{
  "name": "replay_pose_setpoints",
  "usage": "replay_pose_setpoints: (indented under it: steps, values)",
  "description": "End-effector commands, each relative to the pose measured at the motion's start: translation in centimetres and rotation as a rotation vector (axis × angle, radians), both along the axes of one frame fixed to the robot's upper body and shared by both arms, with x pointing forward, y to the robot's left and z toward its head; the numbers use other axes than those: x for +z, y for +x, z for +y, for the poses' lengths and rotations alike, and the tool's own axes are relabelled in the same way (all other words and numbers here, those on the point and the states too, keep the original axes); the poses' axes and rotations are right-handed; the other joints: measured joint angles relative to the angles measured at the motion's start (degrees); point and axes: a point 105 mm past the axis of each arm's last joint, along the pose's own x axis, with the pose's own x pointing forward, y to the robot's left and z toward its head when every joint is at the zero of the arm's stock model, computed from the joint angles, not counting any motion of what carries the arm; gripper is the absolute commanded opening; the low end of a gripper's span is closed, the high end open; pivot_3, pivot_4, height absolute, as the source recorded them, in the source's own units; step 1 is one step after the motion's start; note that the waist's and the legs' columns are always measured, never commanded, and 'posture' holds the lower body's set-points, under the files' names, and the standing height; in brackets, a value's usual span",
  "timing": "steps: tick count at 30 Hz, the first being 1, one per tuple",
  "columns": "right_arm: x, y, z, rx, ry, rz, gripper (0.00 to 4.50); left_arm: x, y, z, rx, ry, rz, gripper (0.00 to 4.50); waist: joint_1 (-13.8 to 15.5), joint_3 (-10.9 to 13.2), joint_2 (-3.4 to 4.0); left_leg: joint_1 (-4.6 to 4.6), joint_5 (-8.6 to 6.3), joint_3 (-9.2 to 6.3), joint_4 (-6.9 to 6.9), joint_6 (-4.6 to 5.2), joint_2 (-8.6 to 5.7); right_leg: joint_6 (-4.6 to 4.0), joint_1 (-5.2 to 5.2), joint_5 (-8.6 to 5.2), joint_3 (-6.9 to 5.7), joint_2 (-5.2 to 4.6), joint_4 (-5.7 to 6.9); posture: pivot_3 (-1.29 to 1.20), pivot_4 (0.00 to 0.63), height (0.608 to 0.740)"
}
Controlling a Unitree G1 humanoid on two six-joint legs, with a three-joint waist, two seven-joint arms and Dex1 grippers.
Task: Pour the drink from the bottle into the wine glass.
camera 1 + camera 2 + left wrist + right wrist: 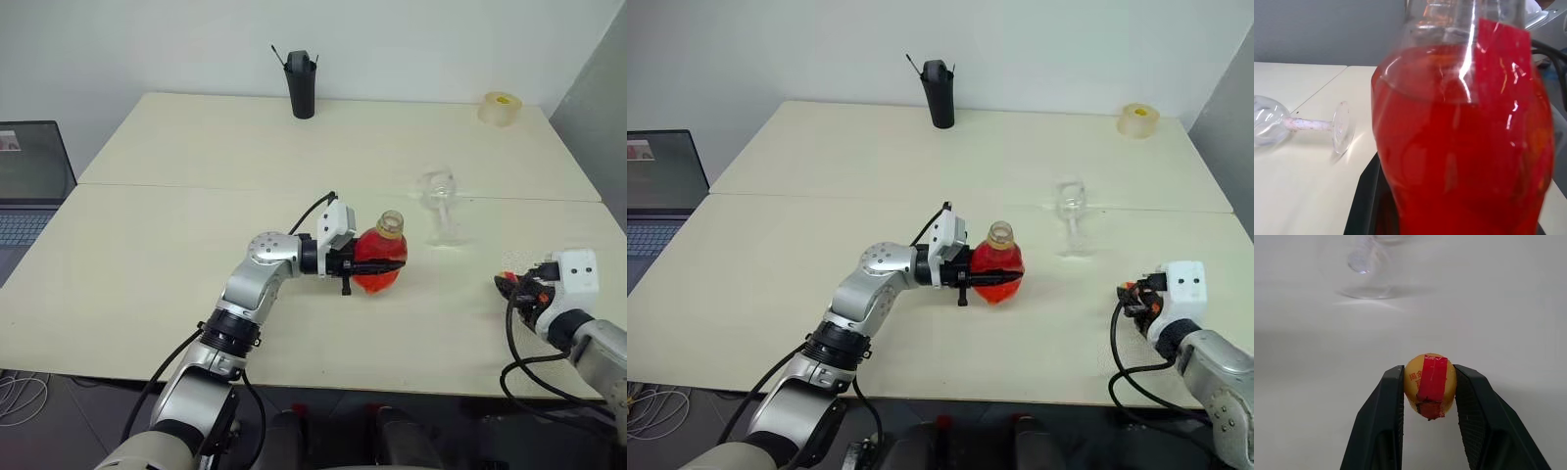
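The pale table [196,294] carries everything, with a laptop [29,186] just off its left edge. At the far side stands a tall black cup [303,86] with thin sticks in it, and a roll of tape [500,108] lies at the far right corner.

Near the middle, the bottle [380,257] is upright and uncapped, its open neck pointing up and the red drink [1459,161] filling the round body nearly to the shoulder. The left tool [364,266] reaches in level from the left and is clamped on the bottle's belly, one black finger running across the front (the left wrist view is pressed right up against the red plastic).

The wine glass [441,206] lies on its side just to the right of and a little farther than the bottle, apart from it, and looks empty.

At the near right edge, the right tool [1429,391] is closed narrowly on the yellow cap [1430,384], which has a strip of red tape across it and sits squarely between the two fingertips, well to the right of the bottle and nearer than the glass.
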Motion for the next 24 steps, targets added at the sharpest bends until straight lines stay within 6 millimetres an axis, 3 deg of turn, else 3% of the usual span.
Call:
replay_pose_setpoints:
  steps: [1, 7, 12, 13, 16, 17, 24]
  values:
    - [0.3, 0.4, -0.7, -0.026, -0.016, -0.032, 2.37, 1.5, -0.5, -0.2, -0.024, -0.035, -0.060, 1.01, 0.00, -0.01, 0.01, 0.00, 0.00, 0.01, 0.00, 0.00, 0.00, 0.00, 0.00, 0.00, 0.00, 0.00, 0.00, 0.00, 0.150, 0.740]
    - [1.4, 0.8, -0.6, 0.005, -0.016, -0.066, 4.44, 1.4, -0.5, 0.0, -0.014, -0.037, -0.057, 1.01, -0.14, -0.02, 0.04, 0.03, -0.01, 0.04, -0.01, 0.01, 0.00, 0.00, 0.00, 0.00, 0.03, 0.01, 0.03, 0.00, 0.150, 0.740]
    - [4.8, 1.2, 2.7, 0.209, -0.027, -0.142, 4.50, 1.6, 0.3, 0.6, 0.035, -0.042, -0.053, 1.01, -0.46, -0.02, 0.04, 0.03, -0.01, 0.05, -0.01, 0.02, 0.01, 0.00, 0.00, 0.00, 0.04, 0.01, 0.03, 0.00, 0.150, 0.740]
    - [5.9, 1.1, 4.3, 0.293, -0.015, -0.169, 4.50, 1.8, 0.7, 0.8, 0.059, -0.048, -0.051, 1.01, -0.66, -0.02, 0.04, 0.04, -0.02, 0.03, -0.01, 0.03, 0.02, 0.00, 0.00, 0.00, 0.04, 0.01, 0.04, 0.00, 0.150, 0.740]
    - [9.5, -1.2, 12.0, 0.741, 0.013, -0.247, 4.50, 2.5, 2.6, 2.1, 0.187, -0.074, -0.063, 1.01, -1.40, -0.02, 0.05, 0.07, -0.02, 0.00, -0.02, 0.04, 0.03, 0.00, 0.00, 0.00, 0.02, 0.05, 0.08, 0.00, 0.150, 0.740]
    - [9.9, -1.6, 13.4, 0.817, 0.006, -0.251, 4.50, 2.7, 3.3, 2.7, 0.236, -0.086, -0.064, 1.01, -1.48, -0.01, 0.04, 0.08, -0.03, -0.02, -0.02, 0.05, 0.02, -0.01, 0.00, 0.00, 0.02, 0.12, 0.09, 0.00, 0.150, 0.740]
    - [10.3, 2.9, 18.5, 0.845, -0.063, -0.260, 4.50, 3.4, 8.0, 8.4, 0.682, -0.182, -0.101, 1.01, -1.31, -0.01, -0.02, 0.07, -0.02, -0.17, 0.01, 0.04, 0.07, -0.01, 0.03, 0.00, -0.05, 0.00, 0.07, 0.00, 0.150, 0.740]
